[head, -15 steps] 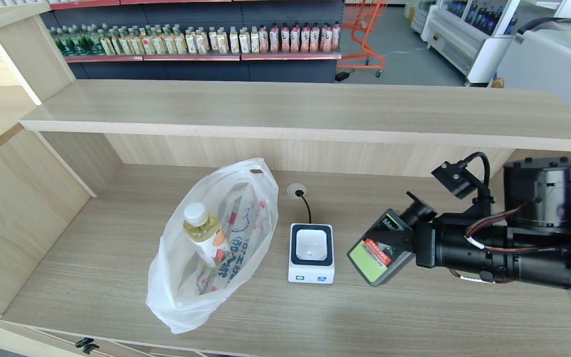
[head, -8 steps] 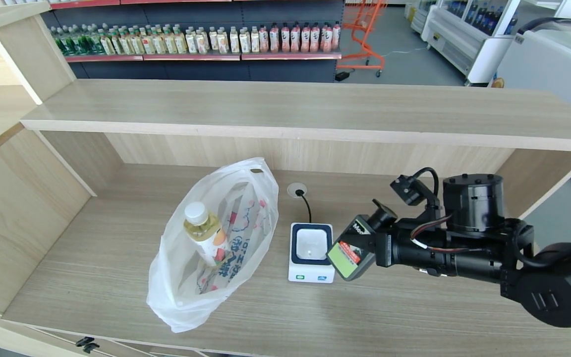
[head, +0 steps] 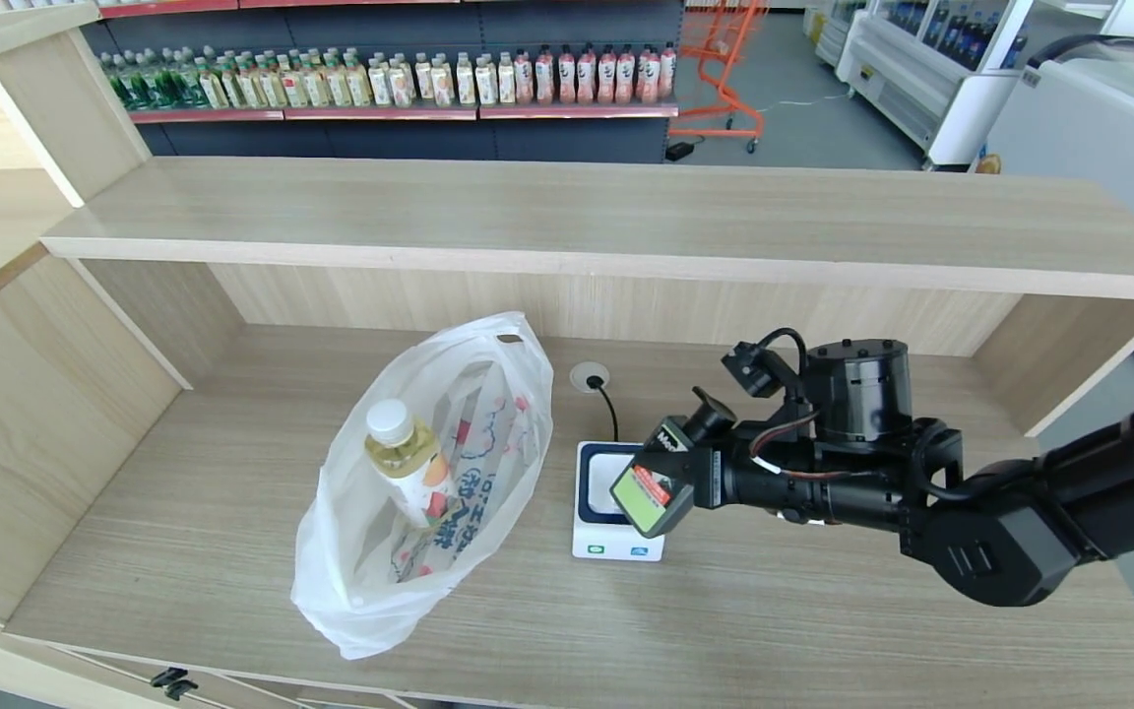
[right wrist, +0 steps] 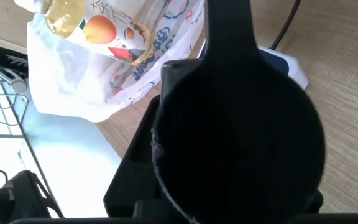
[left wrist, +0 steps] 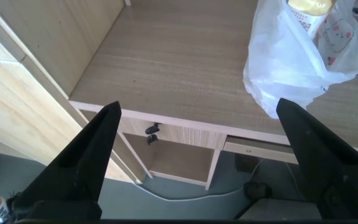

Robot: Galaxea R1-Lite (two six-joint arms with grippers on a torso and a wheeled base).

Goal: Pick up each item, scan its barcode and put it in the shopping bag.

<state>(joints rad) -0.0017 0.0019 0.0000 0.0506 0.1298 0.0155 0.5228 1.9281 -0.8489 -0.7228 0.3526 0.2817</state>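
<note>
Green-faced box (head: 648, 497) clamped in right gripper (head: 683, 465) above scanner (head: 616, 543).

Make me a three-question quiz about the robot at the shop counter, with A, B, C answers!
1. Where is the green-labelled item?
A. on the floor
B. just over the scanner
C. on a drinks shelf

2. What colour is the cap of the bottle in the shopping bag?
A. white
B. red
C. blue

3. How is the right tool?
A. open and empty
B. shut on the bottle
C. shut on the green-labelled item

Answers:
1. B: in the head view it overlaps the scanner's top.
2. A: the cap is plainly white.
3. C: the item sits clamped at the arm's tip.
</note>
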